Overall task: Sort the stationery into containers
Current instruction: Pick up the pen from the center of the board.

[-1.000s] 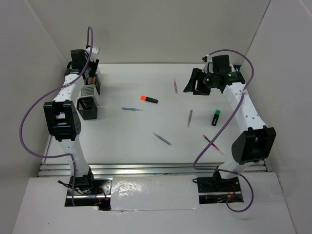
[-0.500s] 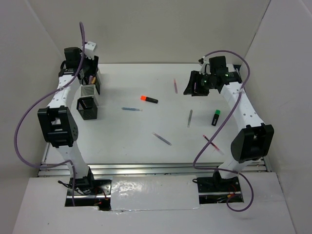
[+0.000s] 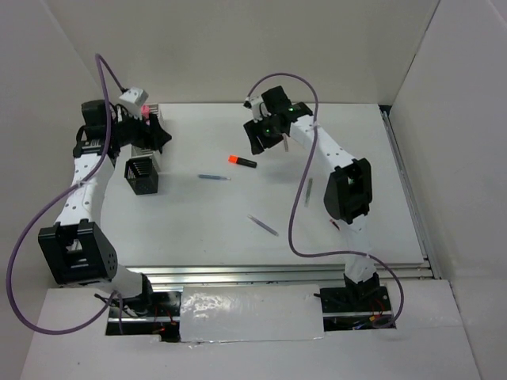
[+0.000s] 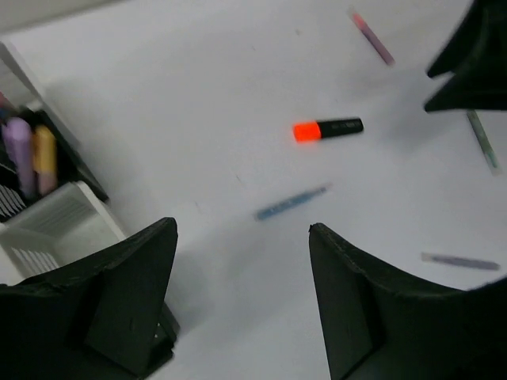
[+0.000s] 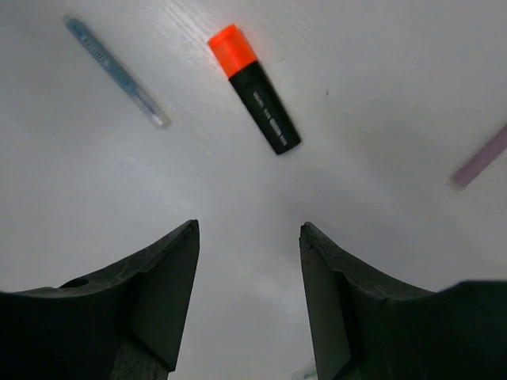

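An orange-capped black marker (image 3: 242,161) lies on the white table, seen also in the left wrist view (image 4: 327,128) and the right wrist view (image 5: 255,89). My right gripper (image 3: 258,142) (image 5: 248,229) is open and empty, just behind that marker. A thin blue pen (image 3: 214,177) (image 5: 116,71) (image 4: 291,202) lies to its left. My left gripper (image 3: 153,133) (image 4: 242,229) is open and empty over the mesh cups: a black cup (image 3: 142,176) and a silver-white cup (image 4: 55,226). A pink marker (image 4: 17,154) and a yellow-orange highlighter (image 4: 45,158) stand in a cup. The green-capped marker is hidden.
A pink pen (image 5: 482,162) (image 4: 372,38) lies behind the right gripper. A grey pen (image 3: 308,192) and another thin pen (image 3: 262,225) lie mid-table. The right arm's elbow (image 3: 348,190) hangs over the right side. White walls enclose the table.
My right arm has swung left from the far right to just behind the orange-capped marker. My left arm has pulled back to the left, its gripper now turned toward the table's middle.
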Available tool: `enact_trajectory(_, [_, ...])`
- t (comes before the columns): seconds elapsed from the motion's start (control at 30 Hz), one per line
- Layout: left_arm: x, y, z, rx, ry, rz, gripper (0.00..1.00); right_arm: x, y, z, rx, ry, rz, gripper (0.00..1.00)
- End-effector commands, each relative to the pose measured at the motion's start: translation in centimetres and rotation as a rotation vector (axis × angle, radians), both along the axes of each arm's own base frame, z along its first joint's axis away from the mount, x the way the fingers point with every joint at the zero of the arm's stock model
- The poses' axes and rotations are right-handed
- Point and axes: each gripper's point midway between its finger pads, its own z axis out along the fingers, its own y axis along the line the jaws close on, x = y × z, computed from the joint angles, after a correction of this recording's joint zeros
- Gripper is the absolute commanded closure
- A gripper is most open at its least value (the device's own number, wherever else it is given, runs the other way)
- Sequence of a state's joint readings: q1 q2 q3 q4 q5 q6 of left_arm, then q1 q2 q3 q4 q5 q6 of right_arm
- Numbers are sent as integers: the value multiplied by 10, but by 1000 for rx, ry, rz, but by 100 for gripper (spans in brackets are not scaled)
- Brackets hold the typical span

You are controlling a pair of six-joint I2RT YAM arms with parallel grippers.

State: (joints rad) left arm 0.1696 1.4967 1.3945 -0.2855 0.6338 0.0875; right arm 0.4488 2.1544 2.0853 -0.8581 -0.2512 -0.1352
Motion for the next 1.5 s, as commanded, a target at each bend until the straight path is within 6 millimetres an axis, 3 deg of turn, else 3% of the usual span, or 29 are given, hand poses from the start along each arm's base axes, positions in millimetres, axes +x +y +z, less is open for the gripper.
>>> enact_trajectory(0.0, [-32,-19,-6,-63,32,-75,20,22,10,-9,-114,-103,133,39])
enact_trajectory(0.13, [-57,-27,-22,-40,63,-115,20,29,28,-41,-209,-156,238,41])
enact_trajectory(0.37, [-73,-31,-20,-42,39,-120,20,44,37,-63,-194,-158,235,45])
enact_trajectory(0.8, [-74,-31,-10,-68,38,-116,20,54,48,-97,-190,-141,259,47])
enact_trajectory(1.0, [-73,-31,-3,-78,40,-113,20,47,49,-121,-206,-93,294,49])
enact_trajectory(1.17, [-74,-30,-1,-71,40,-106,20,42,46,-129,-196,-54,308,61])
enact_trajectory(1.27, [-75,-29,-2,-67,42,-103,20,36,45,-129,-195,-33,322,75])
enact_trajectory(1.3, [-74,-29,-2,-68,38,-104,20,34,45,-129,-199,-31,325,87])
enact_trajectory(1.37, [-75,-29,-4,-73,40,-97,20,27,42,-127,-214,-25,326,98])
enact_trajectory(1.47, [-74,-28,0,-135,32,-51,21,20,42,-107,-209,-51,291,100])
